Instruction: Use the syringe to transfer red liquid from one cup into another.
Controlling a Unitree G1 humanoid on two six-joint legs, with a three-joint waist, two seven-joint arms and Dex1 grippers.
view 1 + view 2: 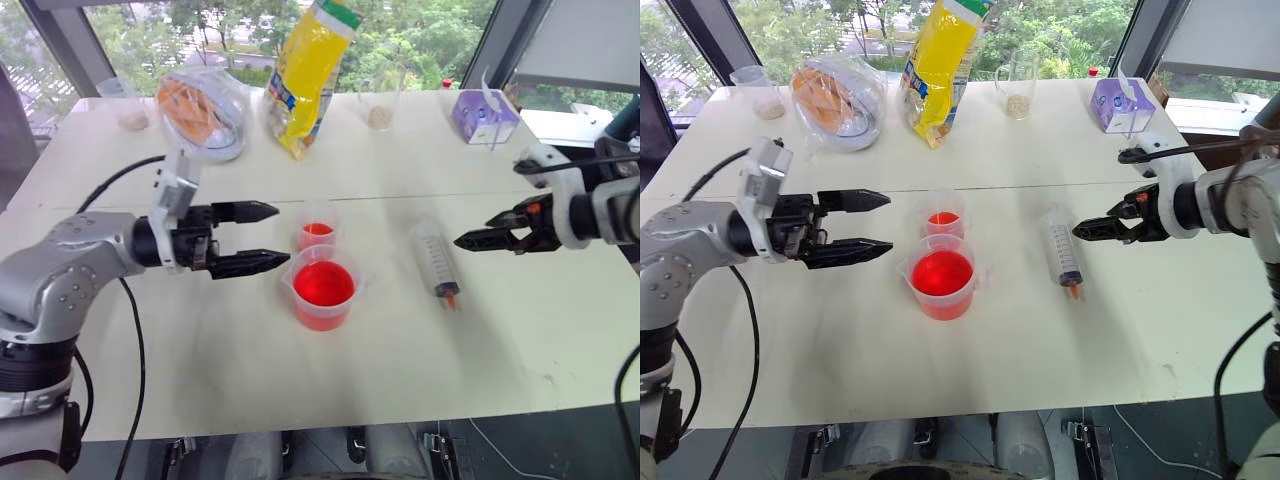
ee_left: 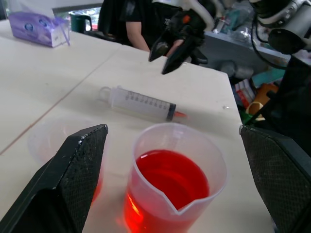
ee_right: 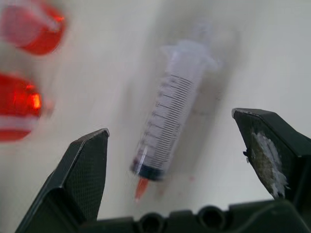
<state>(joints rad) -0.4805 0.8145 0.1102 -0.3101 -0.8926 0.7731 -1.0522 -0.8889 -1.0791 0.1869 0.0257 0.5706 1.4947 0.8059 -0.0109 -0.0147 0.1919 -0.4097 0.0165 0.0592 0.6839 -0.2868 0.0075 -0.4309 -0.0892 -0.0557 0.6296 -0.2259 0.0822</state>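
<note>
The syringe (image 1: 435, 258) lies flat on the white table (image 1: 200, 350), its orange-red tip pointing toward the front edge. To its left stands the spouted beaker (image 1: 323, 288) with red liquid (image 1: 323, 284) inside. The small narrow cup (image 1: 317, 228) stands just behind it, also red inside. My left gripper (image 1: 283, 234) is open and level, its fingertips just left of the two cups. My right gripper (image 1: 470, 232) is open and hangs just right of the syringe, tilted down toward it. In the right wrist view the syringe (image 3: 167, 126) lies between the spread fingers (image 3: 82, 170), untouched.
Along the far edge stand a yellow bag (image 1: 305, 75), a clear bag with orange contents (image 1: 205, 110), two clear cups with beige grains (image 1: 130, 105) (image 1: 380, 105) and a purple tissue box (image 1: 485, 115). A person (image 2: 136, 24) sits beyond the table's right end.
</note>
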